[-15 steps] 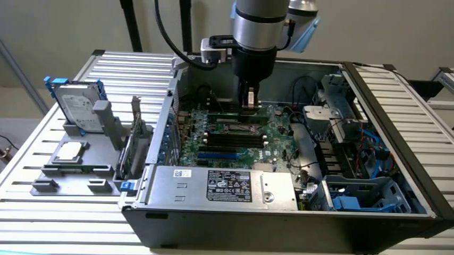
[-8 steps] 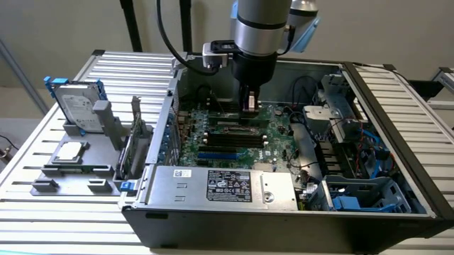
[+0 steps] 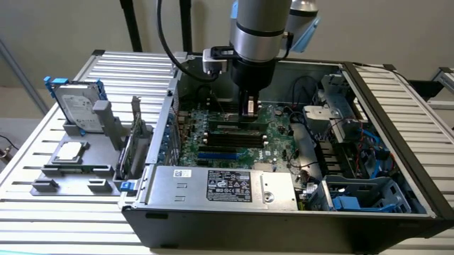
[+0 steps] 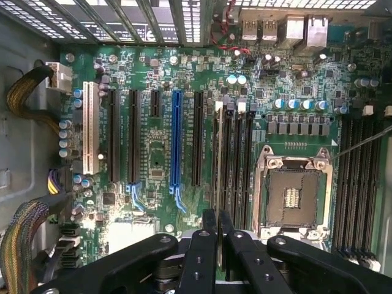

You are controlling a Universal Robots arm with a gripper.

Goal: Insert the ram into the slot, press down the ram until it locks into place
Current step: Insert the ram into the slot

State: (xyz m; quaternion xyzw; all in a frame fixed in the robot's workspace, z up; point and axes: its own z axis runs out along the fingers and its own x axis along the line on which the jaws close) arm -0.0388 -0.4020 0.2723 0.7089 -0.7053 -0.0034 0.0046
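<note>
Furthest to the exterior view's left of the jaws, outside the case (image 3: 284,226), a grey tray (image 3: 71,172) carries a hard drive (image 3: 76,109) standing on edge. Nearer the jaws comes the case's metal side wall, then a stretch of bare green motherboard (image 3: 190,146). The gripper (image 3: 250,112) hangs straight down inside the case, clear of every wall. Cables (image 3: 307,87) and a drive cage (image 3: 358,191) lie to the exterior view's right of it. The power supply (image 3: 223,186) sits along the near edge, well apart from the fingers.

In the wrist view the gripper (image 4: 218,215) is clamped on the ram (image 4: 218,159), seen edge-on as a thin pale line running away from the fingertips. It lies parallel to the black memory sockets and in line with the slot (image 4: 218,109) at the outer edge of that bank, whose end clip shows past the ram's far end. An empty neighbouring socket (image 4: 229,165) is just beside it. Whether the ram's lower edge is seated cannot be told. A long blue slot (image 4: 176,141) stands on one side of the jaws and the square CPU socket (image 4: 291,196) on the other — both apart from the fingers.
</note>
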